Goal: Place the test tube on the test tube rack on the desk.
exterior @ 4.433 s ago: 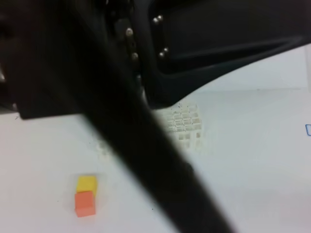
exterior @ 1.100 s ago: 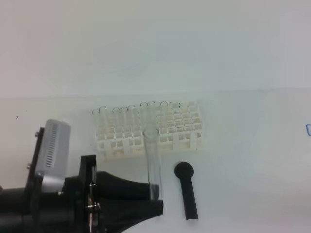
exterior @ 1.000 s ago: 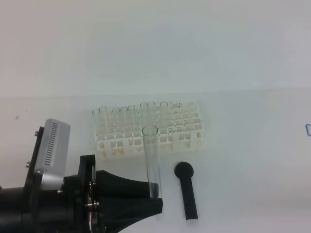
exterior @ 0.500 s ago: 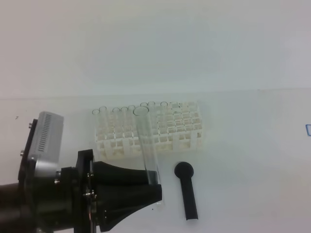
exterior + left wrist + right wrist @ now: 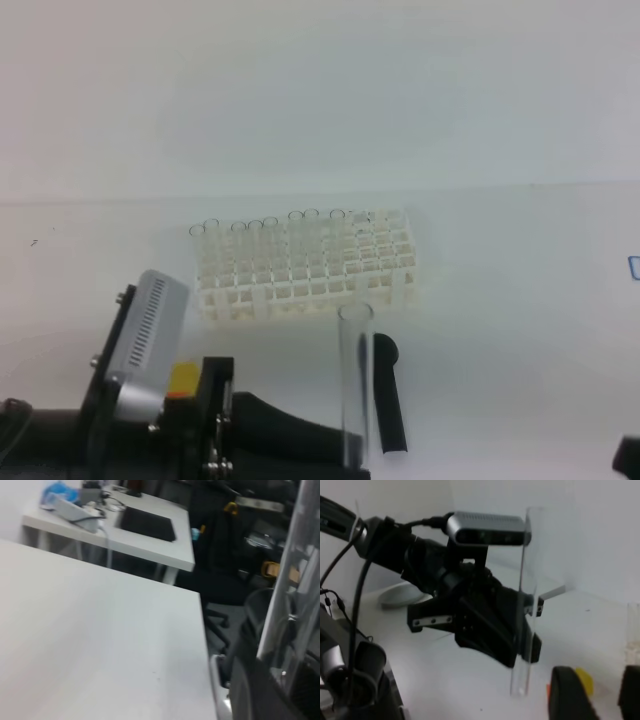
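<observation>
Left end effector (image 5: 350, 455) grips upright test tube (image 5: 354, 385) over white desk (image 5: 520, 330) (right's state unclear)

Test tube (image 5: 287, 587) (upright) over desk (image 5: 95, 645)

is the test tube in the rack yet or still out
Out. The test tube stands upright in the left gripper, nearer the camera than the test tube rack, beside the black stick.
</observation>
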Available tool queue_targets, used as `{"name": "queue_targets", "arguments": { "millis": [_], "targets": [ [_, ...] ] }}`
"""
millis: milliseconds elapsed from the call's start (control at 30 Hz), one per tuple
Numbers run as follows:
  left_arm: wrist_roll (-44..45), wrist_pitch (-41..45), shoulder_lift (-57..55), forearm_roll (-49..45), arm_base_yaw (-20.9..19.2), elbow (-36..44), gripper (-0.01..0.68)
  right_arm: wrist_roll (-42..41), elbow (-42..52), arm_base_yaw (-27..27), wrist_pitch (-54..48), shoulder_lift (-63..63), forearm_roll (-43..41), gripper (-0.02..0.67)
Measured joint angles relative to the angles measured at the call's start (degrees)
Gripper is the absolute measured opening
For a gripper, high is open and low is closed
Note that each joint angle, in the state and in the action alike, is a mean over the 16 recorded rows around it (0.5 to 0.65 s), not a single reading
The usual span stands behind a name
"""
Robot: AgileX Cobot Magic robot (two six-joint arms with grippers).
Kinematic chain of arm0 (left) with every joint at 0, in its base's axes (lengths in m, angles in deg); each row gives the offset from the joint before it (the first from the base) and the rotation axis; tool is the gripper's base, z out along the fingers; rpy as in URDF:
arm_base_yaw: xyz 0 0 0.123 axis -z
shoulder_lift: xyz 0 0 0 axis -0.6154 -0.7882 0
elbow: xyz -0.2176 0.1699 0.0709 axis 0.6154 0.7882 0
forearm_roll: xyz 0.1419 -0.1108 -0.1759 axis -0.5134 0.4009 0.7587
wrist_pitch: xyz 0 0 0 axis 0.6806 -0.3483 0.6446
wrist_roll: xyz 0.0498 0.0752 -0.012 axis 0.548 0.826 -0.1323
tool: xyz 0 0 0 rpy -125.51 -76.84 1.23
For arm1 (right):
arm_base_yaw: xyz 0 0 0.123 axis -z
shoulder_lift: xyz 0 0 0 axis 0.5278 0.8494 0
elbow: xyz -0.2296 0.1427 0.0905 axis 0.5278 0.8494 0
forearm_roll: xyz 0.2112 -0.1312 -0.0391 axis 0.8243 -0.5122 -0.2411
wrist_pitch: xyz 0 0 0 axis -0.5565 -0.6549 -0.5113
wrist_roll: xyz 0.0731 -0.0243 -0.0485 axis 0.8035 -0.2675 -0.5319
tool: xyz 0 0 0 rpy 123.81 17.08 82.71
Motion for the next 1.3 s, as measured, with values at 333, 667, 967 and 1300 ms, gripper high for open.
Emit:
{"name": "queue_targets", "arguments": {
  "millis": [333,667,967,1300],
  "targets": [
    [-0.2,0.1,0.0,2.3,4.1,0.0,0.11,-2.9,-8.2,-3.5,-1.6,11.7,0.5,0.382],
    [-0.2,0.2,0.0,4.8,4.4,0.0,0.11,-9.3,-14.5,-14.8,2.4,23.3,3.2,0.406],
    [-0.3,0.1,0.0,4.8,4.4,0.0,0.11,-15.5,-21.2,-28.7,9.7,35.4,7.1,0.392],
    [-3.5,-0.8,0.0,5.0,4.4,0.0,0.114,-17.1,-28.5,-35.3,11.2,44.9,8.8,0.219]
  ]
}}
